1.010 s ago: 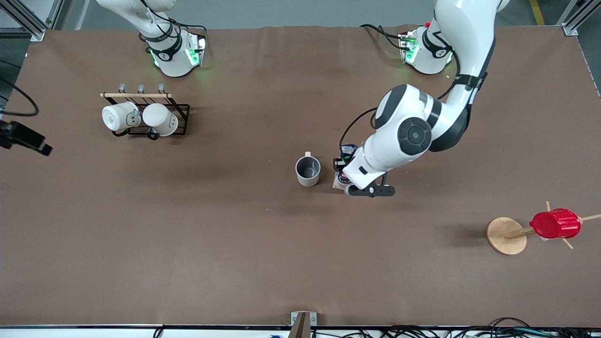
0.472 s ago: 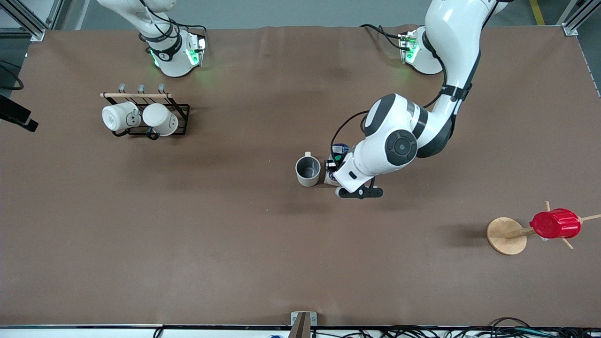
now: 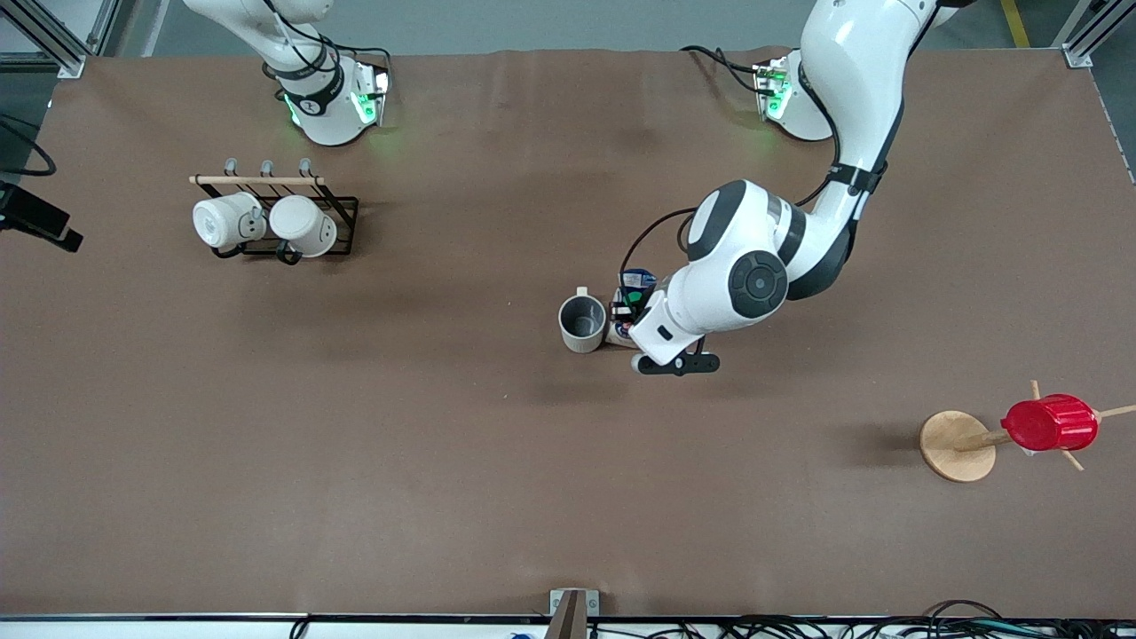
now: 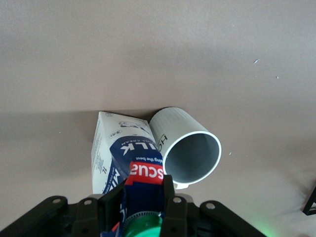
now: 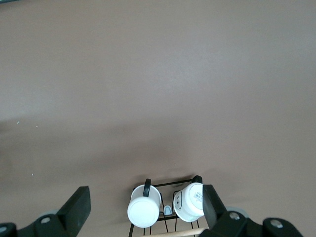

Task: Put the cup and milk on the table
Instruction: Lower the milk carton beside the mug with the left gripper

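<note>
The off-white cup point(image 3: 582, 324) with a grey inside stands upright near the middle of the brown table point(image 3: 444, 461); it also shows in the left wrist view point(image 4: 190, 148). My left gripper point(image 3: 627, 312) is shut on the blue-and-white milk carton point(image 3: 635, 286) right beside the cup, toward the left arm's end. In the left wrist view the fingers point(image 4: 170, 195) clamp the carton point(image 4: 121, 148) near its green cap, and its base is at the table close against the cup. My right gripper point(image 5: 144, 193) is open and empty, high over the mug rack.
A black wire rack point(image 3: 342, 222) with two white mugs point(image 3: 226, 220) stands near the right arm's base and shows in the right wrist view point(image 5: 144, 206). A red ribbed cup point(image 3: 1050, 422) hangs on a wooden stand point(image 3: 957, 445) toward the left arm's end.
My left gripper has carried the milk carton toward the right arm's end until it is close beside the cup. The cup has not moved.
</note>
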`<state>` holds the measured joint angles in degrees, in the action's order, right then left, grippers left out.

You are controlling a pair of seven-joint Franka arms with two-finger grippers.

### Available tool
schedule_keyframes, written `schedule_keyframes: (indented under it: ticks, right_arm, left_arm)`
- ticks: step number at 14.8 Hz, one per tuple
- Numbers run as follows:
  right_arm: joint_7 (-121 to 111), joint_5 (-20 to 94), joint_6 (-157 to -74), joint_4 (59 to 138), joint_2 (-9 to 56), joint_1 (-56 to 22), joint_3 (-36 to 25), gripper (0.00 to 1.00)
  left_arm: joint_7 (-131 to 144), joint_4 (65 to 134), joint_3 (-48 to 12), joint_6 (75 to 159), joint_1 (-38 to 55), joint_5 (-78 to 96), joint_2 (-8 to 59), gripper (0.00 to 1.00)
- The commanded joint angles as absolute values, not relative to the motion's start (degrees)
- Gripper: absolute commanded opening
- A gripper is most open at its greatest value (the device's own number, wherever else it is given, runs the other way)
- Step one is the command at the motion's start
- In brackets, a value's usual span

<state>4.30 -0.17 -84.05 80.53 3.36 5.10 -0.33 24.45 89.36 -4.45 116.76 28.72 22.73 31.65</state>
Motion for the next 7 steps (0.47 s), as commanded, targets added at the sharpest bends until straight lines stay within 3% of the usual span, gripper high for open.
schedule_keyframes:
  ticks: [1, 7]
  right_arm:
    - [4.0, 0.2, -84.3, 81.5, 2.5, 6.0, 0.4, 1.00]
    - [4.3, 0.3, -83.7, 81.4, 2.5, 4.7, -0.5, 1.00]
  left_arm:
    - [24.1, 88.6, -4.7, 115.9, 28.5, 24.0, 31.9, 0.31]
    - [25.1, 88.9, -4.3, 116.2, 28.1, 22.3, 31.6, 0.30]
